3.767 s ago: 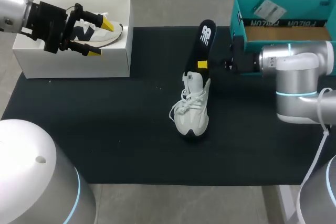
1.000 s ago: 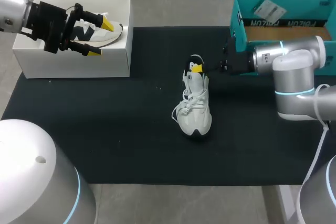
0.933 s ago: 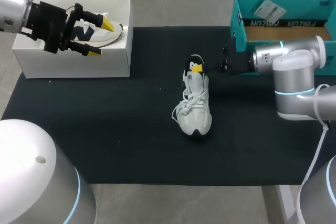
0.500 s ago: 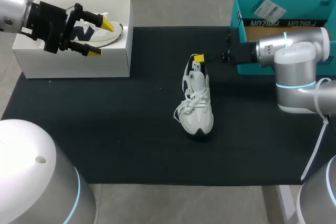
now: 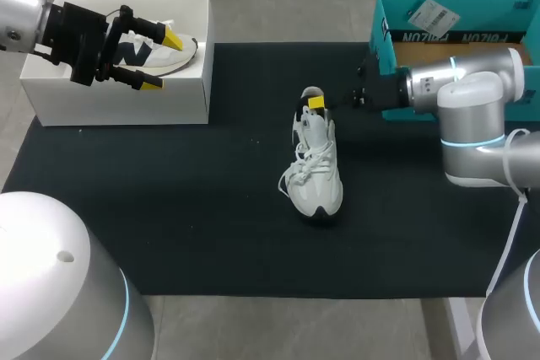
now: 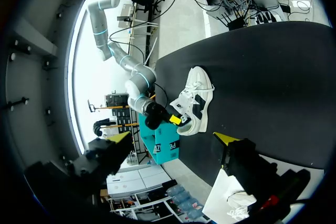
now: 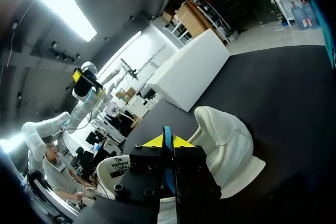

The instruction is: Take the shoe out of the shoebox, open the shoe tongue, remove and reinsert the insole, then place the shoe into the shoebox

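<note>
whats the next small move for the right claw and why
Probably ease the heel end of the insole down flat into the shoe, then open. The right claw sits at the shoe's heel opening, pinched shut on a thin edge of the insole. The rest of the insole looks mostly tucked inside, so seating and releasing it seems the likely step.

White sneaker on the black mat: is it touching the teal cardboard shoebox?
Apart. The head view shows bare black mat between the white sneaker and the teal cardboard shoebox.
</note>
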Available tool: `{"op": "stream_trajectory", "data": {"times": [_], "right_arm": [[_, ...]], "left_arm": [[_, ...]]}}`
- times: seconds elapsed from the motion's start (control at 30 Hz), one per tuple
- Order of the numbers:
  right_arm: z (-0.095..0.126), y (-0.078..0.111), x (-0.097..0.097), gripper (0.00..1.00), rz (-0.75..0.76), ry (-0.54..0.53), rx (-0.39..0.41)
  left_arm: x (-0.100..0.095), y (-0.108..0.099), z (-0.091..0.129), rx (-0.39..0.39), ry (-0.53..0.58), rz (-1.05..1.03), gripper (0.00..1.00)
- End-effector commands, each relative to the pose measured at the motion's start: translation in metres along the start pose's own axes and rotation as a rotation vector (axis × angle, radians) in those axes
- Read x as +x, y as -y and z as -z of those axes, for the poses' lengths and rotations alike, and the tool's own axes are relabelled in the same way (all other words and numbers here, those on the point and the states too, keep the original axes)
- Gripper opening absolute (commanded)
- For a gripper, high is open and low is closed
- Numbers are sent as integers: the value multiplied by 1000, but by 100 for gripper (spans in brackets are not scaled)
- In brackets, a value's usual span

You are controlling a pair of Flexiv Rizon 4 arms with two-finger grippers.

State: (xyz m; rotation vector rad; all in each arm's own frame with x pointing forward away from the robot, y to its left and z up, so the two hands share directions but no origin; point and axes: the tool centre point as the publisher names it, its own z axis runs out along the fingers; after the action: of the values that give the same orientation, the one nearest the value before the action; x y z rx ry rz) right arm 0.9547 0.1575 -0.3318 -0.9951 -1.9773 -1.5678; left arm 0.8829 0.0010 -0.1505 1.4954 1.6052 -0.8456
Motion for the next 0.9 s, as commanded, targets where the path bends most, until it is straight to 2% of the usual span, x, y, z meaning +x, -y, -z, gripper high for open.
{"op": "stream_trajectory", "data": {"times": [0.03,0.23,0.43,0.47,0.5,0.53,0.57,0.6,0.67,0.8,0.9], "right_arm": [[-8,8,-1,0,-13,-6,3],[-9,19,1,0,-39,-7,32],[-8,16,1,0,-23,7,25],[-7,14,1,9,-14,14,25],[-6,11,1,39,-7,19,21],[-5,9,1,48,-1,22,15],[-4,6,2,50,5,26,15],[-4,4,2,58,10,28,15],[-2,0,2,61,21,32,14],[1,-8,4,77,41,42,13],[5,-11,5,78,52,52,10]], "left_arm": [[0,-1,0,2,-4,-1,100],[0,-1,0,2,-4,-1,100],[0,-1,0,2,-4,-1,100],[0,-1,0,2,-4,-1,100],[0,-1,0,2,-4,-1,100],[0,-1,0,2,-4,-1,100],[0,-1,0,2,-4,-1,100],[0,-1,0,2,-4,-1,100],[0,-1,0,2,-4,-1,100],[0,-1,0,2,-4,-1,100],[0,-1,0,2,-4,-1,100]]}}
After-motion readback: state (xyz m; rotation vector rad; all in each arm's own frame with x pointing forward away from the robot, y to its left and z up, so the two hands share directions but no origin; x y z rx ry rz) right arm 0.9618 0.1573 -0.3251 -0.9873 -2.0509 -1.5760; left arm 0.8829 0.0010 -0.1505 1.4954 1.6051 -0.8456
